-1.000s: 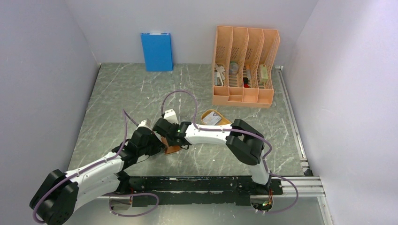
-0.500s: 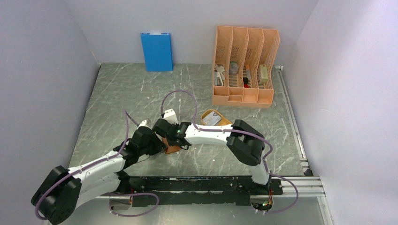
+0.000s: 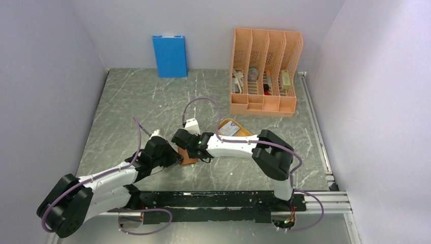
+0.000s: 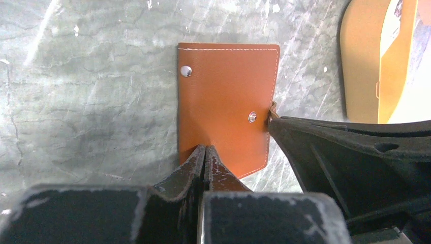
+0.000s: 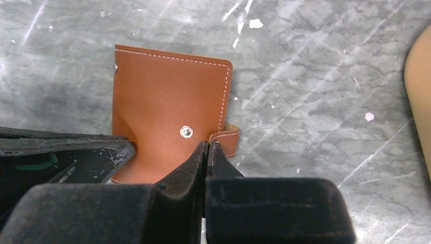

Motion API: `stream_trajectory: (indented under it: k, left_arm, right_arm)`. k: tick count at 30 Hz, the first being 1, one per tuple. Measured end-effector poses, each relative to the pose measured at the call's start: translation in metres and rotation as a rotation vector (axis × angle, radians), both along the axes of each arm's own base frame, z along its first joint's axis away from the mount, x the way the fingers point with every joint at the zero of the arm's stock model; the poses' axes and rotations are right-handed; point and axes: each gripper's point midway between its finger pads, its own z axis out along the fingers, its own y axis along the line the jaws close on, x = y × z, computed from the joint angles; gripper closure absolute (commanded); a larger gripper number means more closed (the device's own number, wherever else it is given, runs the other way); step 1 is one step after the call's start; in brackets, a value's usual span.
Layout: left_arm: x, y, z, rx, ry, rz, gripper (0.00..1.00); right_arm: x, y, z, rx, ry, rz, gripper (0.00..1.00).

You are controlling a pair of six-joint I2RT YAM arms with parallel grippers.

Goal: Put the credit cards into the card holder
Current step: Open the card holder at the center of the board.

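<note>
Opening step. Holder (image 4: 223,101) lies flat mid-table. Left gripper (image 4: 205,151) is clenched at its near edge. Right gripper (image 5: 207,146) is clenched on the strap (image 5: 227,140), pinching its end. Next: lift the flap.

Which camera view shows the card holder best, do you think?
Left wrist view: the card holder fills the centre, face and both snap studs clear. The right wrist view shows it skewed, its near edge hidden. The top external view gives only a small, partly covered brown patch.
</note>
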Motion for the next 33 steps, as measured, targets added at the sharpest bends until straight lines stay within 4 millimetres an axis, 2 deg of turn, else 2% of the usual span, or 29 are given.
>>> stream_trajectory:
  k: [12,14,18,21,23,26,30,33]
  left_arm:
    - [0.007,-0.005,0.003,-0.012,-0.006,0.006,0.94]
    - [0.007,-0.005,0.004,0.000,-0.007,-0.003,0.84]
    - [0.005,-0.002,0.010,0.034,-0.015,-0.033,0.46]
    - [0.004,0.000,0.017,0.056,-0.022,-0.053,0.26]
    - [0.005,-0.001,0.023,0.067,-0.031,-0.067,0.10]
    - [0.009,-0.003,0.034,0.080,-0.047,-0.090,0.03]
    - [0.015,-0.007,0.047,0.089,-0.075,-0.117,0.03]
    - [0.016,-0.010,0.048,0.090,-0.076,-0.132,0.03]
  right_arm:
    - [0.004,-0.030,0.003,0.028,0.021,-0.078,1.00]
    - [0.006,-0.039,0.005,0.042,0.031,-0.095,1.00]
    - [0.004,-0.049,0.008,0.086,0.053,-0.106,1.00]
    - [-0.002,-0.053,0.012,0.119,0.064,-0.096,1.00]
    - [-0.005,-0.053,0.017,0.146,0.069,-0.087,1.00]
    - [-0.008,-0.047,0.028,0.207,0.073,-0.064,1.00]
    - [-0.014,-0.040,0.043,0.284,0.075,-0.032,1.00]
    - [-0.017,-0.035,0.054,0.340,0.076,-0.008,1.00]
